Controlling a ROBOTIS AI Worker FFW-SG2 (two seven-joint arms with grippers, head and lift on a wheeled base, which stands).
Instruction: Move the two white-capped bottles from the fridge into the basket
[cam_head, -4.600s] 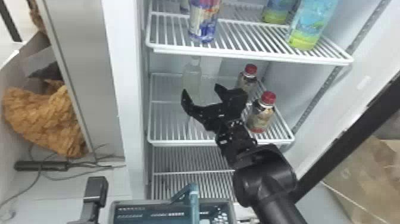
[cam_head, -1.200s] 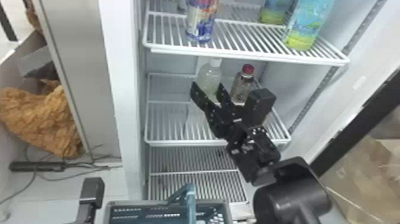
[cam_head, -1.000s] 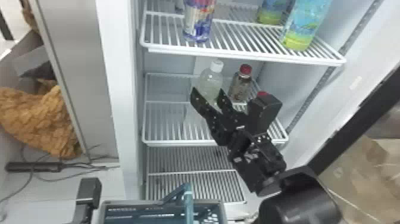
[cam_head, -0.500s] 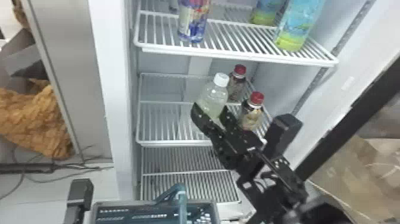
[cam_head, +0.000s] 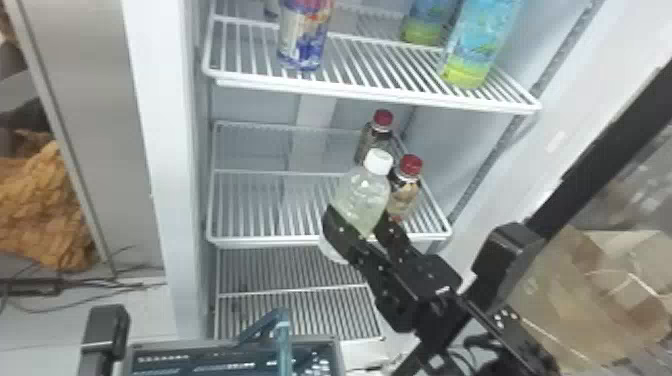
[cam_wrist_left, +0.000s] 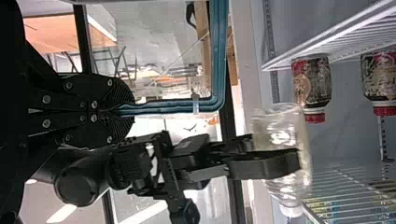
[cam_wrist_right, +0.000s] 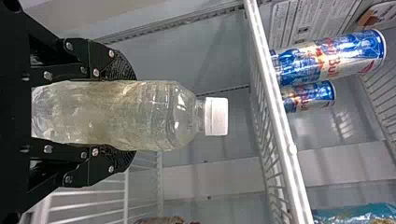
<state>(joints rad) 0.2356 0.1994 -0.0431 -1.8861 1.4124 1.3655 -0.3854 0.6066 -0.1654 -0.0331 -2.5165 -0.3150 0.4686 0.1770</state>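
In the head view my right gripper (cam_head: 356, 225) is shut around the body of a white-capped bottle (cam_head: 361, 192), held tilted at the front of the middle fridge shelf. The right wrist view shows that bottle (cam_wrist_right: 154, 114) between both fingers of my right gripper (cam_wrist_right: 126, 113), cap outward. Part of my left gripper (cam_head: 105, 325) shows at the bottom left, beside the blue-grey basket (cam_head: 330, 350). In the left wrist view my left gripper (cam_wrist_left: 122, 110) is shut on the basket's blue handle (cam_wrist_left: 219, 60); farther off is the held bottle (cam_wrist_left: 282, 140).
Two red-capped bottles (cam_head: 404, 192) (cam_head: 376, 137) stand on the middle shelf (cam_head: 250, 240), just right of and behind the held bottle. The upper shelf (cam_head: 375, 97) carries a can (cam_head: 303, 37) and blue-green bottles (cam_head: 475, 45). A dark door frame (cam_head: 595, 150) borders the right side.
My right gripper has closed on the white-capped bottle and brought it forward from the back of the middle shelf, tilting it. The head view has shifted slightly; the left arm stays beside the basket.
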